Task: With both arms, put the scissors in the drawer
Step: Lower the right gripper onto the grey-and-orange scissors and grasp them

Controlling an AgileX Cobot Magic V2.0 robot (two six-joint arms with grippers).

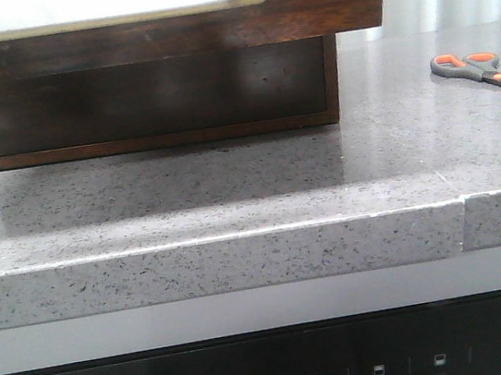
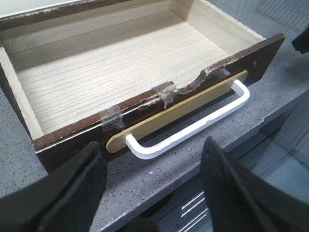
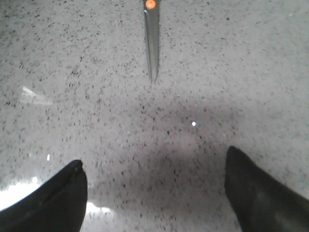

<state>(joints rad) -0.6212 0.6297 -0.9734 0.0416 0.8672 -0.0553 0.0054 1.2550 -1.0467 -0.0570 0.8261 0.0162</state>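
Right hand (image 3: 154, 193): fingers spread wide, nothing between them, hovering over bare speckled bench (image 3: 96, 96). Just ahead of it lies the tip of the scissors (image 3: 152, 43), blades closed, pointing back toward the hand; the orange pivot dot sits at the edge of the wrist view.

Left hand (image 2: 154, 188): also open and empty, poised near the white handle (image 2: 193, 128) of the drawer (image 2: 120, 67). The drawer is pulled out, its pale wood floor bare. The top edge of its front is chipped and patched with clear tape (avoid gripping there).

Front view: the scissors (image 1: 482, 71) lie flat on the bench, at the far right, well apart from the drawer (image 1: 154, 98), whose dark body stands out over the bench.

Handling judgement: the scissors look small, light and rigid, unlikely to be fragile. The metal blades are thin, low to the bench and probably slippery. The better hold seems across the handle shanks just behind the pivot, where there is more thickness; the loops are wider but would let the piece swing. Lying flat leaves little clearance under them.
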